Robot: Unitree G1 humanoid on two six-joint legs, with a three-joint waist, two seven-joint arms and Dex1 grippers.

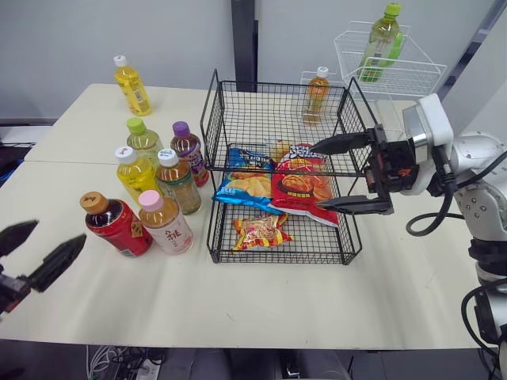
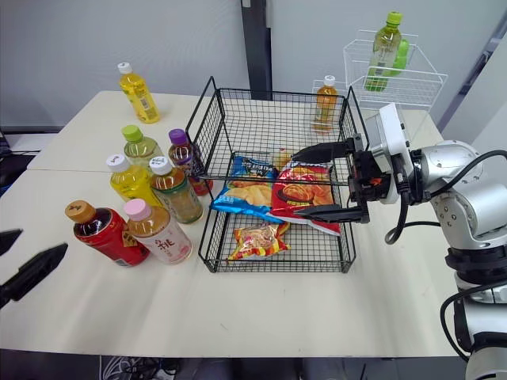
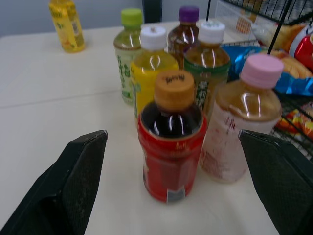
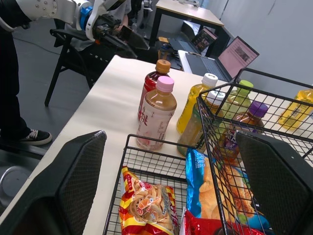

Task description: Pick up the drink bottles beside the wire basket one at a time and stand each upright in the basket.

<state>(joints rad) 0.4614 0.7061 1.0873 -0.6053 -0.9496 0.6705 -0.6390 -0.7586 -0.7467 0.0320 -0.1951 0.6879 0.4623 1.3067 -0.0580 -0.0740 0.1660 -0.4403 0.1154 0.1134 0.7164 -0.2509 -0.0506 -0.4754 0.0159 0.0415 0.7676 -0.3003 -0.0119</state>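
Holding snack bags [image 1: 301, 186], wire basket [image 1: 212, 119] beside upright bottles [image 1: 176, 180]; left pincer [image 1: 59, 231] and right pincer [image 1: 315, 176] agape.

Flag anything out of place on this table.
The basket holds three snack bags lying down, crowding the room meant for the bottles. Those all stand upright beside it; nothing is spilled.

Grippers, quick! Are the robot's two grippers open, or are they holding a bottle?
Left gripper: open, empty, facing the red bottle.
Right gripper: open, empty, by the wire basket.
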